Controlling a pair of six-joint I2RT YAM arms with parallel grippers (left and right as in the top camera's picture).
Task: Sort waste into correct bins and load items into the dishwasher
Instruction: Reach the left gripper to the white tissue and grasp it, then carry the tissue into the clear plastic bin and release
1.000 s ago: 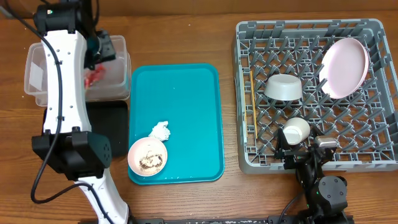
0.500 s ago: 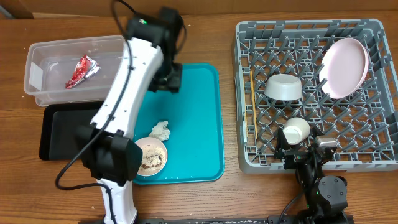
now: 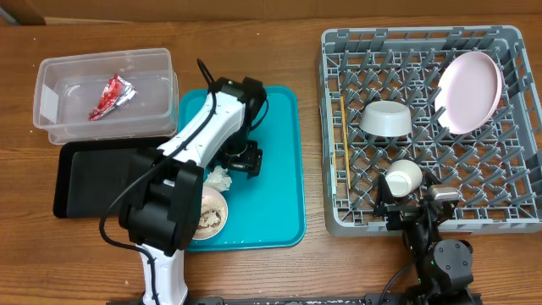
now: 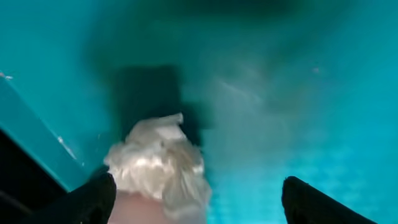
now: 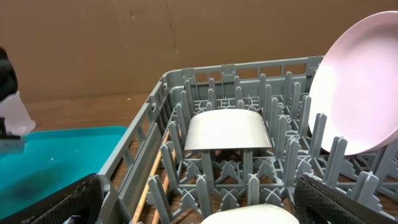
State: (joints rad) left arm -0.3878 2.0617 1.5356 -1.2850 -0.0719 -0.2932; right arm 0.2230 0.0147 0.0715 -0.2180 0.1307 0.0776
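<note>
We see the left claw [image 4: 196,196] low over the teal tray [image 3: 279,144], its two fingers [image 4: 93,198] spread wide with nothing held. The crumpled white tissue [image 4: 158,163] lies on the tray between them, closer to the finger at the left of the wrist view; we cannot tell whether that finger touches it. From overhead, the tissue sits just beside the small pinkish-white bowl [image 3: 213,213]. That bowl holds rice and brownish scraps and rests at the tray's lower left corner, partly under the left arm [image 3: 207,127]. The red-and-silver wrapper [image 3: 110,95] lies in the clear tub [image 3: 51,76], and the black tray [image 3: 85,178] sits just below it on the wooden surface [image 3: 254,42]. In the dish rack [image 3: 339,51], the pink plate [image 3: 468,91] leans at the upper right, the grey bowl [image 3: 386,119] stands among the pegs, the chopsticks [image 3: 345,157] lie along the left side and the white cup [image 3: 404,176] sits near the lower edge. The right claw [image 3: 408,206] waits by the cup, fingers wide apart and gripping nothing
</note>
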